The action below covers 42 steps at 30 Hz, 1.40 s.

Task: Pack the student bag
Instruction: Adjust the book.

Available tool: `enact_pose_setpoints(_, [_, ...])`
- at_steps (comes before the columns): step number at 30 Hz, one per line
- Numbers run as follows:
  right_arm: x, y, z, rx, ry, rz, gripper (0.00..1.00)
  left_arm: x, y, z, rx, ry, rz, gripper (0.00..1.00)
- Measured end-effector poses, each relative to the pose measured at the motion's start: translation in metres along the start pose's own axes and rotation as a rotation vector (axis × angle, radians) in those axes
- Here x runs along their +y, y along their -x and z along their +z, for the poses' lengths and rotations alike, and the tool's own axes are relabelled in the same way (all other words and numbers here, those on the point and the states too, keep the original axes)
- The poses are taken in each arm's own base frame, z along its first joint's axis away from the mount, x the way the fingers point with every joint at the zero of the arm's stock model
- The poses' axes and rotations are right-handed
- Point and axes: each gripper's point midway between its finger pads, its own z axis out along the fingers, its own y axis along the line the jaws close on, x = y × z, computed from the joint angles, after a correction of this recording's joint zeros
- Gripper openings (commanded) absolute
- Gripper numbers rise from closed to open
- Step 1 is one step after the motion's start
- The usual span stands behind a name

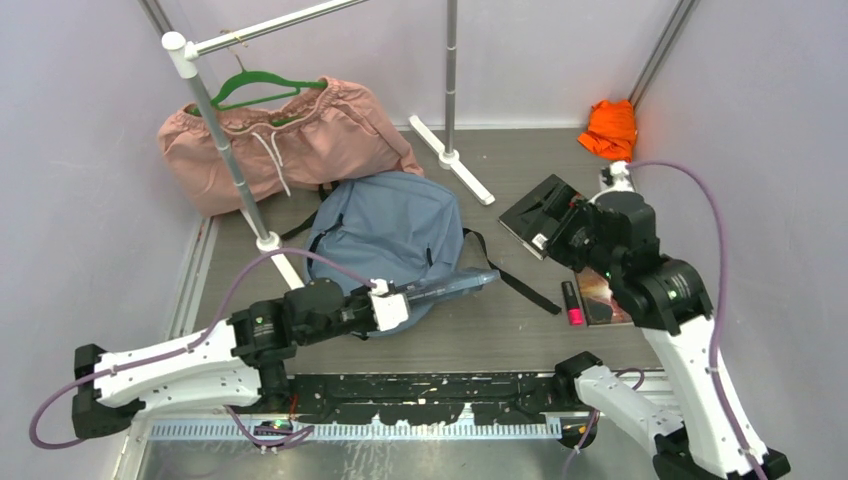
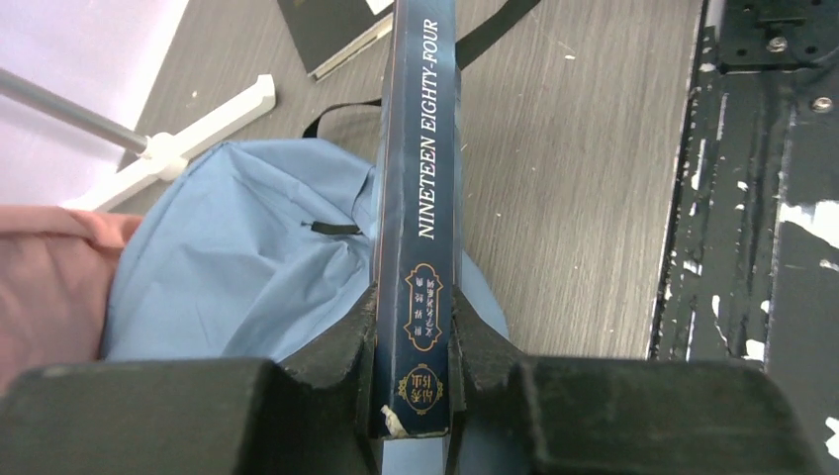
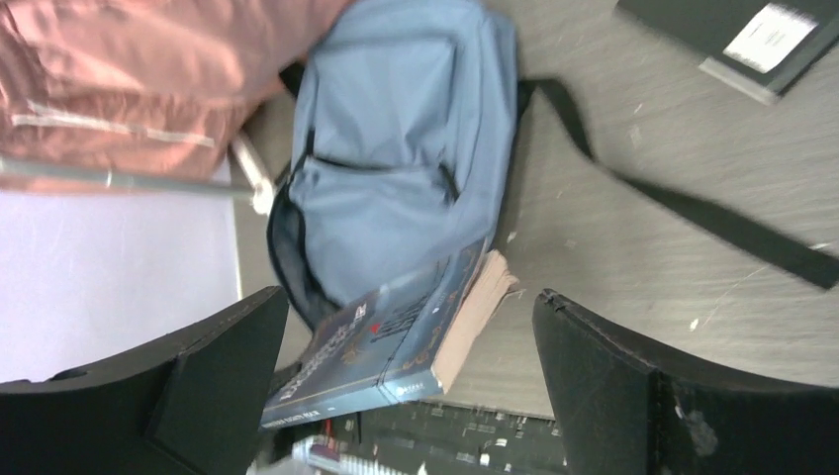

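Left fingers [image 2: 336, 346]: squeezing the Nineteen Eighty-Four book [image 2: 425, 148].
Right fingers [image 3: 643, 396]: wide apart, empty.
Blue backpack [image 1: 385, 225]: ten o'clock of book; slide it in flat.

I look down from high behind, left wrist tight on the book [image 2: 425, 198], right wrist farther back, all sharing the student bag [image 1: 385, 230].

Soft, even light fills the overhead view, shadows faint, and the orange cloth [image 1: 610, 128] tints the wall [image 1: 690, 120] beside it. The left wrist view is crisp along the spine of the book [image 2: 425, 198]; the right wrist view is smeared with motion blur.
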Motion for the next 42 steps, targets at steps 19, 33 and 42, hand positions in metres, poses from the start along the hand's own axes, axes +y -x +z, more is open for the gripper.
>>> enact_pose_setpoints(19, [0.044,-0.096,0.035,0.574,0.505,0.143,1.00,-0.051,0.018,-0.076,-0.149,-0.357,0.125,0.00])
enact_pose_setpoints(33, [0.035,-0.129,0.072,0.719,0.626,0.471,1.00,-0.022,0.091,-0.092,-0.260,-0.350,0.317,0.00])
enact_pose_setpoints(42, [0.073,-0.116,0.061,0.828,0.893,0.670,1.00,-0.014,0.136,-0.099,-0.379,-0.365,0.479,0.00])
